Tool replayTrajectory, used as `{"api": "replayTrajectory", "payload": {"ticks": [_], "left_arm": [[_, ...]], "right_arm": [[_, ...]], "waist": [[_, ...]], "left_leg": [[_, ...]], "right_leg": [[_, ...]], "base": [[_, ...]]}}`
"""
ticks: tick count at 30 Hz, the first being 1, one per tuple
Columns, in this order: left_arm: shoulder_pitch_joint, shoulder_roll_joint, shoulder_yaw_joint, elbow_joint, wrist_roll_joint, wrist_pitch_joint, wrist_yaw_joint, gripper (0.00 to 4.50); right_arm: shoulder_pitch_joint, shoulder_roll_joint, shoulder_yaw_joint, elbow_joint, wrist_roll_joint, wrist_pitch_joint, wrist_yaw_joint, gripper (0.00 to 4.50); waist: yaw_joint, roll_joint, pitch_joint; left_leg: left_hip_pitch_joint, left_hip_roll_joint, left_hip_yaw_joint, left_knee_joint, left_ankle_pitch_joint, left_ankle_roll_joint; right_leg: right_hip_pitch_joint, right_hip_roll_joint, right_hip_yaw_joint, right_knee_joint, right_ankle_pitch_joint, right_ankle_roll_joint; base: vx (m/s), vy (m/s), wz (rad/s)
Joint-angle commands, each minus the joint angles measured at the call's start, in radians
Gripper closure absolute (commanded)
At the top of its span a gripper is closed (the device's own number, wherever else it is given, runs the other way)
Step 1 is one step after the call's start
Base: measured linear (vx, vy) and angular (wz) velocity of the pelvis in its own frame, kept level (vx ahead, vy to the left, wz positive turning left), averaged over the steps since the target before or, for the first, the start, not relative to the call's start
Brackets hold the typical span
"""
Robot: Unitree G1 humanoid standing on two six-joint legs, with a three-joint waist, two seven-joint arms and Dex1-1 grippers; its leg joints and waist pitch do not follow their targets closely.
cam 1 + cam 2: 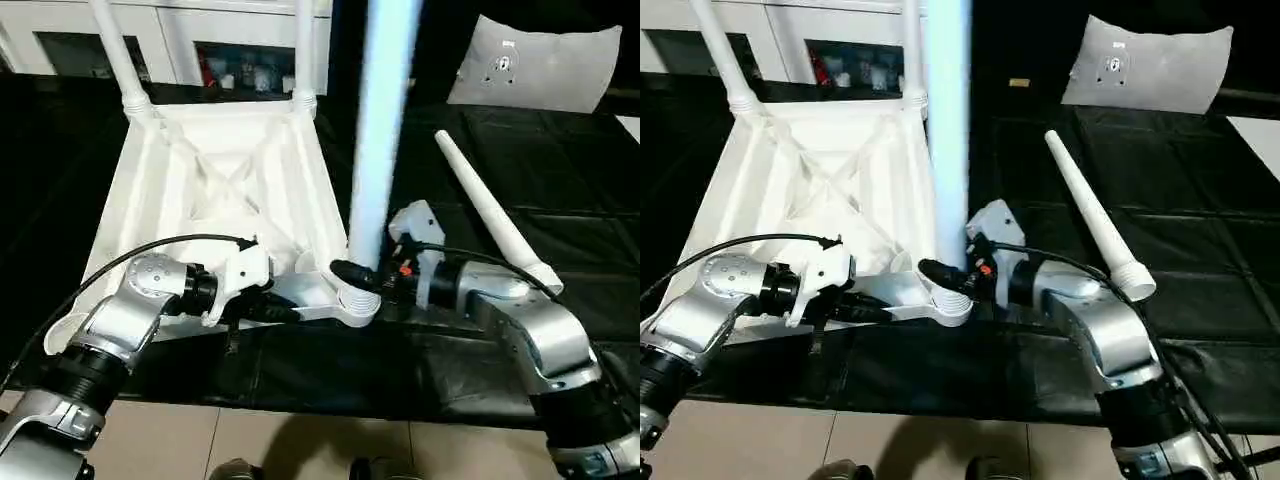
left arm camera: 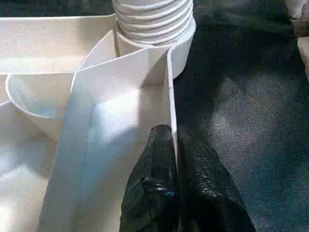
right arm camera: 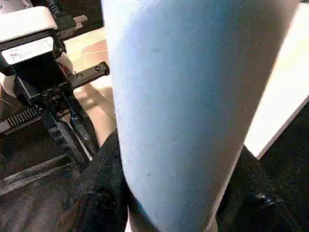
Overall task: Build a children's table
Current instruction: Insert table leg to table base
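Keep left claw (image 1: 285, 312) pinching top's (image 1: 215, 185) rim at six o'clock, right claw (image 1: 362, 277) clamped round upright leg (image 1: 380, 150), pressing straight down into socket (image 1: 352, 305).

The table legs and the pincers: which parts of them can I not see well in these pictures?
- Upright leg: its upper end is cut off by the top edge of both eye views.
- Two far legs: also cut off by the top edge.
- Near left socket of the table top: hidden behind the left forearm in the eye views.
- Right pincer: in the right wrist view the gripped leg covers the fingers' inner sides.
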Motion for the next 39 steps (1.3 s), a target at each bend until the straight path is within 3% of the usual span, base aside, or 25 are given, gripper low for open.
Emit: {"api": "replayTrajectory", "payload": {"ticks": [1,4,9,10,13,15,16,18,20,26,32,35,39], "left_arm": [[-0.009,-0.011,-0.022,-0.055,-0.012,-0.013,-0.048,4.50],[-0.012,-0.010,-0.024,-0.055,0.010,-0.011,-0.026,4.50],[-0.003,-0.006,-0.013,-0.058,0.032,-0.021,0.007,4.50],[-0.003,-0.006,-0.013,-0.058,0.032,-0.021,0.007,4.50],[0.002,-0.014,0.006,-0.058,0.028,-0.019,0.033,4.50],[0.003,-0.014,0.008,-0.060,0.026,-0.017,0.034,4.50],[0.006,-0.015,0.013,-0.064,0.027,-0.013,0.035,4.50],[0.007,-0.018,0.016,-0.065,0.026,-0.011,0.038,4.50],[0.009,-0.020,0.018,-0.066,0.026,-0.011,0.044,4.50],[0.014,-0.026,0.028,-0.070,0.024,-0.010,0.057,4.50],[0.020,-0.030,0.035,-0.073,0.026,-0.011,0.065,4.50],[0.023,-0.034,0.038,-0.076,0.024,-0.009,0.070,4.50],[0.021,-0.029,0.034,-0.075,0.030,-0.012,0.070,4.50]], "right_arm": [[0.014,-0.004,0.016,0.056,-0.029,0.022,-0.020,2.62],[0.021,-0.001,0.016,0.060,-0.020,0.024,-0.012,2.62],[0.074,0.035,-0.045,0.069,0.030,0.019,-0.040,2.62],[0.074,0.035,-0.045,0.069,0.030,0.019,-0.040,2.62],[0.132,0.089,-0.119,0.096,0.088,-0.016,-0.064,2.62],[0.149,0.101,-0.130,0.100,0.095,-0.030,-0.069,2.62],[0.176,0.112,-0.134,0.101,0.095,-0.056,-0.070,2.62],[0.195,0.118,-0.133,0.102,0.091,-0.078,-0.069,2.62],[0.217,0.121,-0.126,0.101,0.080,-0.112,-0.067,2.62],[0.256,0.085,-0.072,0.100,-0.006,-0.224,-0.060,2.62],[0.256,0.068,-0.060,0.123,-0.032,-0.280,-0.055,2.62],[0.261,0.076,-0.073,0.130,-0.009,-0.291,-0.053,2.62],[0.261,0.049,-0.042,0.132,-0.033,-0.288,-0.035,2.62]], "waist": [[-0.008,0.009,-0.049],[-0.008,0.009,-0.043],[-0.006,0.009,-0.041],[-0.005,0.012,-0.041],[-0.003,0.018,-0.038],[-0.003,0.018,-0.039],[-0.002,0.024,-0.037],[-0.003,0.020,-0.035],[0.000,0.025,-0.035],[-0.001,0.024,-0.029],[-0.005,0.021,-0.029],[-0.006,0.020,-0.031],[-0.005,0.023,-0.032]], "left_leg": [[0.009,0.045,-0.005,-0.081,-0.196,-0.003],[0.014,0.047,-0.008,-0.087,-0.250,-0.018],[0.016,0.048,-0.009,-0.090,-0.271,-0.024],[0.016,0.048,-0.009,-0.090,-0.274,-0.026],[0.019,0.050,-0.010,-0.093,-0.311,-0.030],[0.017,0.050,-0.011,-0.094,-0.311,-0.031],[0.017,0.050,-0.012,-0.097,-0.318,-0.034],[0.015,0.050,-0.010,-0.097,-0.321,-0.033],[0.016,0.050,-0.010,-0.098,-0.317,-0.031],[0.015,0.052,-0.012,-0.104,-0.342,-0.032],[0.017,0.053,-0.014,-0.107,-0.372,-0.027],[0.014,0.054,-0.014,-0.108,-0.354,-0.021],[0.015,0.055,-0.011,-0.109,-0.348,-0.019]], "right_leg": [[0.049,-0.063,0.040,-0.073,-0.236,-0.213],[0.045,-0.064,0.043,-0.081,-0.320,-0.189],[0.040,-0.065,0.044,-0.085,-0.341,-0.179],[0.040,-0.066,0.044,-0.085,-0.339,-0.180],[0.034,-0.068,0.045,-0.090,-0.368,-0.180],[0.036,-0.067,0.044,-0.088,-0.360,-0.183],[0.035,-0.066,0.043,-0.087,-0.357,-0.182],[0.035,-0.066,0.044,-0.091,-0.359,-0.181],[0.034,-0.068,0.045,-0.091,-0.359,-0.181],[0.033,-0.067,0.044,-0.096,-0.395,-0.166],[0.030,-0.071,0.046,-0.103,-0.447,-0.154],[0.033,-0.071,0.046,-0.103,-0.423,-0.159],[0.033,-0.070,0.046,-0.101,-0.398,-0.169]], "base": [[0.000,0.000,0.00],[0.000,0.000,0.00],[0.000,0.000,0.00],[0.000,0.000,0.00],[0.000,0.000,0.00],[0.000,0.000,0.00],[0.000,0.000,0.00],[0.000,0.000,0.00],[0.000,0.000,0.00],[0.000,0.000,0.00],[0.000,0.000,0.00],[0.000,0.000,0.00],[0.000,0.000,0.00]]}}
